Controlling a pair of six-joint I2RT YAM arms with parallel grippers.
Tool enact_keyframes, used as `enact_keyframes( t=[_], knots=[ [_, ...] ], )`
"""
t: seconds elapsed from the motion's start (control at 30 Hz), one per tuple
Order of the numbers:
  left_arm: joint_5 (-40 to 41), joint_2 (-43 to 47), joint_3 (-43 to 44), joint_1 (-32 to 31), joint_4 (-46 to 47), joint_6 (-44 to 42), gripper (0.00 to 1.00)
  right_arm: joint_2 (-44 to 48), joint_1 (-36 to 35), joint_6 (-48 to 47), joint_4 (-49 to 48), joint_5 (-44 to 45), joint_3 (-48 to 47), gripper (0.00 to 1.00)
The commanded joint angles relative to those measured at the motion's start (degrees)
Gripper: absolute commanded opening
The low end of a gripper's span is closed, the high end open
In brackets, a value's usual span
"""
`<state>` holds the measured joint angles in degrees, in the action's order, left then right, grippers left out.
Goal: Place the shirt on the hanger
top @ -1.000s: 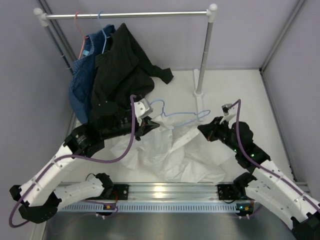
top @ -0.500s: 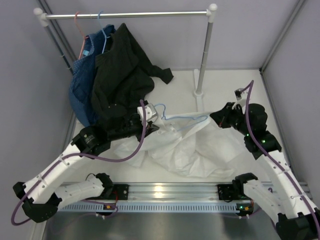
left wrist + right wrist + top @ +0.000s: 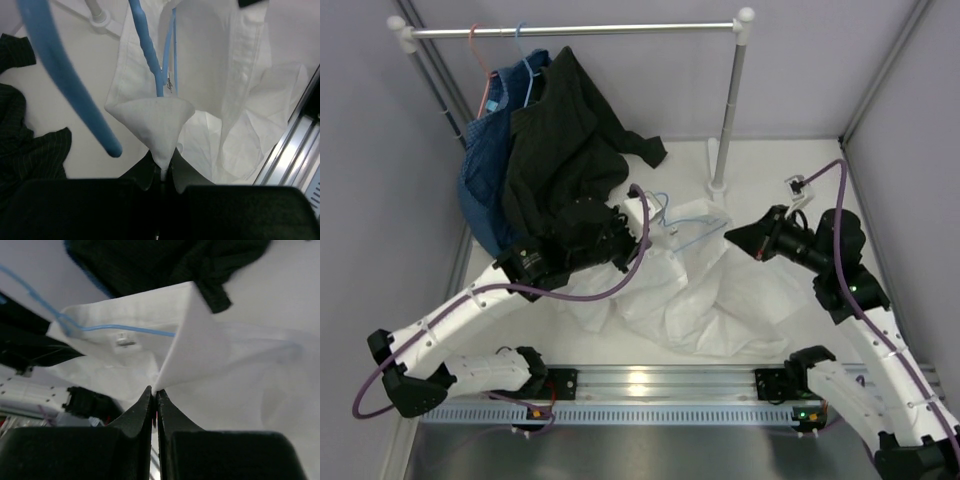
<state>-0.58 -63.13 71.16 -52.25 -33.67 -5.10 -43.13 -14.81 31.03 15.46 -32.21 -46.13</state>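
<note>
Collar of the shirt (image 3: 710, 300) spread between both arms, the hanger (image 3: 149, 55) partway in
The left gripper (image 3: 162, 169) and right gripper (image 3: 155, 394) are each clamped tight on a collar edge, raised over the table (image 3: 790, 170); the blue wire runs inside the neck. I judge the shoulders not yet seated: most fabric lies crumpled below
</note>
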Motion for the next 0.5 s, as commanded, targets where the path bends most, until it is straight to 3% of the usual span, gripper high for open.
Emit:
enact_keyframes(
  t=[0.0, 0.07, 0.13, 0.27, 0.47],
  knots=[
    [-3.2, -1.9, 5.8, -1.1, 5.3, 4.7, 0.0, 2.0, -9.1, 9.5, -14.5, -6.7, -0.7, 0.0],
    [-1.6, -1.6, 6.7, -1.2, 9.2, 9.1, 0.0, 2.3, -18.4, 8.4, -13.9, 0.7, -1.6, 0.0],
    [2.2, -1.5, 7.7, -1.2, 13.6, 11.2, 0.0, 3.1, -23.5, 9.7, -15.7, 6.3, -0.5, 0.0],
    [2.2, -1.4, 8.7, -1.2, 17.3, 12.9, 0.0, 2.4, -35.6, 7.9, -16.4, 17.9, 2.5, 0.0],
    [-4.1, -0.2, 7.4, -1.1, 19.9, 11.2, 0.0, 0.9, -38.3, 6.2, -11.3, 30.3, 5.6, 0.01]
  ],
)
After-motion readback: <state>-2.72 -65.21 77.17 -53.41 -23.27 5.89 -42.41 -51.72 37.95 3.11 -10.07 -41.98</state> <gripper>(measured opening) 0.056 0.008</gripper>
